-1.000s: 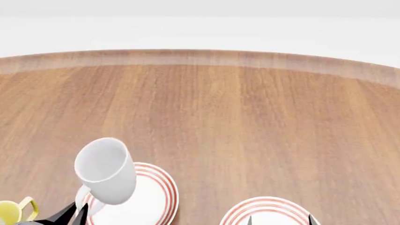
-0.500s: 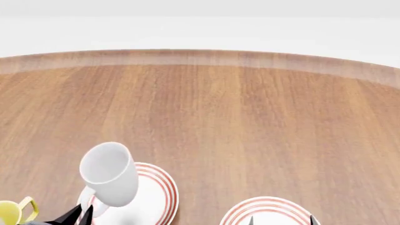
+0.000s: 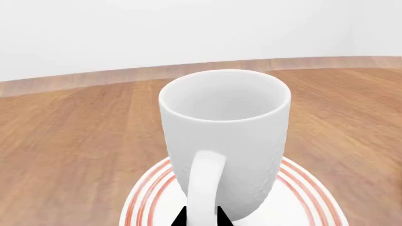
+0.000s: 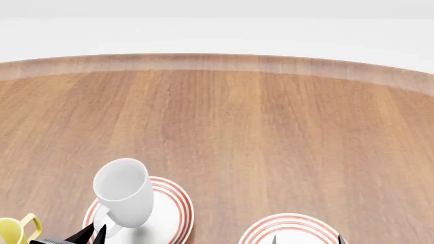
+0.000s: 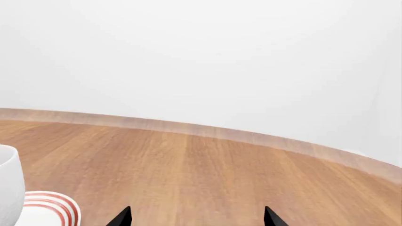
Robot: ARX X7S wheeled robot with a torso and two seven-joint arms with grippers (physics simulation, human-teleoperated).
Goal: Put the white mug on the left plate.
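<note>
At seven o'clock on the bench point(image 4: 271, 127), my left pincer point(image 4: 91, 235) is clenched on the white mug point(image 4: 125, 192) by its handle; the mug is over the left plate point(image 4: 169, 213), contact unclear. At five o'clock, my right pincer point(image 5: 197, 217) is spread, released.

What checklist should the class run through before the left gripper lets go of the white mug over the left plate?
1. White mug above left plate: ok.
2. Mug upright: not yet, it is tilted.
3. Mug base resting on plate: cannot tell.
4. Left gripper shut on the handle: ok.
5. Right gripper open and apart from the mug: ok.
6. Yellow-handled mug apart from the plate: ok.
</note>
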